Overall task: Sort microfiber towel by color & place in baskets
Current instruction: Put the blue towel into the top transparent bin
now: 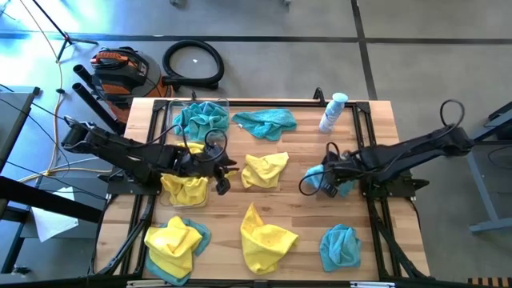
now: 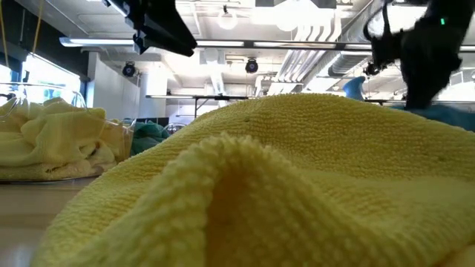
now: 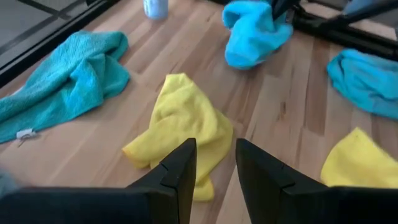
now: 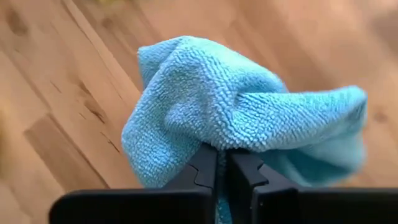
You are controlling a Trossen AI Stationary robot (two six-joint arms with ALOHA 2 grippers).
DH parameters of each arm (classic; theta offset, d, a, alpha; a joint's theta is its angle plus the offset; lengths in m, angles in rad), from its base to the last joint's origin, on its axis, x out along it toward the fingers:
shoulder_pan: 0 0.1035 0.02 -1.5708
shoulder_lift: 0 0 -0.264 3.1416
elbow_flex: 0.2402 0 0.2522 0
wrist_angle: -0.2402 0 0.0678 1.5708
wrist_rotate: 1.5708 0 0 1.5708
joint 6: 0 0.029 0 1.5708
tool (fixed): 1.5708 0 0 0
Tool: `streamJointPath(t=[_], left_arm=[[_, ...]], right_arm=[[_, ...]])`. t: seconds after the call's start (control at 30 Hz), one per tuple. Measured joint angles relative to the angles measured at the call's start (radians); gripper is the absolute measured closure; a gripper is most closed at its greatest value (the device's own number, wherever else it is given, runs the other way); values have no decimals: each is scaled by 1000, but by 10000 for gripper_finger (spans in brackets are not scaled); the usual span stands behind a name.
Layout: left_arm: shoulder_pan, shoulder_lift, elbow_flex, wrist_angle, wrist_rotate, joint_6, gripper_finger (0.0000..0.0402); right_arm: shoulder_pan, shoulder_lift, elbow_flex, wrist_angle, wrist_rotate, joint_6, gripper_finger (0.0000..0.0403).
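A wooden table (image 1: 304,152) is seen from above on a grey floor, with a hose coil (image 1: 193,63) and an orange tool (image 1: 120,67) lying beyond its far edge at about 11 o'clock; a white-and-blue bottle (image 1: 332,112) stands near the far edge at about 1 o'clock. Two clear baskets are set at the table's left: the far basket (image 1: 200,117), at about 11 o'clock, holds a teal towel (image 1: 202,118); the near basket (image 1: 186,192), at about 9 o'clock, holds a yellow towel (image 1: 185,189). Loose cloths are spread over the wood: a long teal towel (image 1: 266,122) at 12 o'clock, its long axis lying across the table; a crumpled yellow towel (image 1: 265,170) at the centre; a large yellow towel (image 1: 266,237) at 6 o'clock, its peak pointing toward the far edge; a yellow-on-teal pile (image 1: 176,240) at 7 o'clock; a bunched teal towel (image 1: 341,245) at 5 o'clock. The left gripper (image 1: 222,170) is held just beside the near basket, between it and the centre towel, its fingers (image 3: 180,174) narrowly parted and holding nothing. The right gripper (image 1: 330,181) is at about 3 o'clock, right of centre; its fingers (image 4: 202,168) are clamped on a light-blue towel (image 4: 242,106), which is bunched above the fingertips with its long axis running across them.
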State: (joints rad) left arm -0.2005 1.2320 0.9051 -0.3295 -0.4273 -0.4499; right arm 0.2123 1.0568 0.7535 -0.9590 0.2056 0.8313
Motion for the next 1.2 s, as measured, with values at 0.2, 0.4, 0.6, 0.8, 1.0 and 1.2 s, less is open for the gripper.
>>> streamJointPath(t=[0.2,0.4,0.6,0.8,1.0,1.2], left_arm=[[25,5,0,37,2,-38,298],[32,59,0,87,19,-50,254],[43,141,-1,433,2,131,207],[42,186,14,860,1,428,204],[76,240,209,638,-1,454,204],[120,346,398,451,87,425,204]], right_arm=[[0,-6,222,-167,91,-90,391],[0,-6,381,-182,182,-190,399],[-3,-6,430,-80,214,-315,400],[-18,13,429,74,208,-426,401],[-36,57,428,257,180,-553,402],[-44,103,428,393,133,-661,402]])
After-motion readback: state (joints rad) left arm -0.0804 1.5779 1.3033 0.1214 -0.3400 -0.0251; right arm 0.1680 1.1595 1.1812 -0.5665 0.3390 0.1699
